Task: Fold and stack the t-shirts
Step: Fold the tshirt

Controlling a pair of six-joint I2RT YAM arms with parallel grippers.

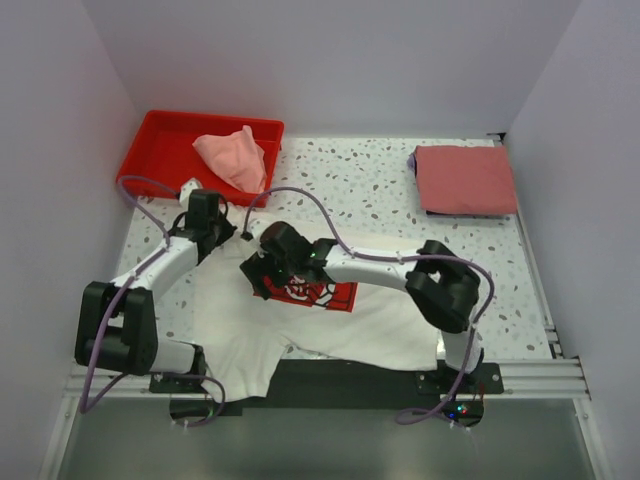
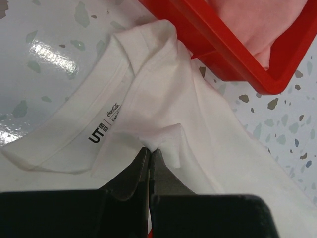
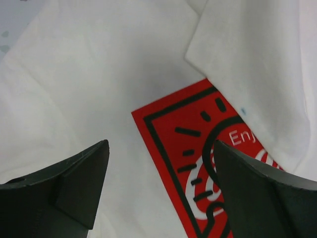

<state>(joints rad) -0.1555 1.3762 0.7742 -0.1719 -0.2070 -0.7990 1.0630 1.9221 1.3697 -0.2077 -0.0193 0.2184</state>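
Observation:
A white t-shirt [image 1: 240, 320] with a red chest print [image 1: 335, 295] lies spread and rumpled on the speckled table, front side up. My left gripper [image 1: 205, 228] is shut on a pinch of its cloth [image 2: 163, 136] just beside the collar [image 2: 74, 134], close to the tray's corner. My right gripper [image 1: 270, 262] hovers open over the shirt, its fingertips [image 3: 101, 148] straddling the left edge of the red print [image 3: 166, 121]; nothing is between them. A pale pink t-shirt [image 1: 235, 155] sits crumpled in the tray. A dusty-red t-shirt [image 1: 465, 178] lies folded at the back right.
The red plastic tray [image 1: 160, 145] stands at the back left; its corner [image 2: 233, 49] is right next to the held collar. White walls close in the table on three sides. Purple cables loop over both arms above the shirt.

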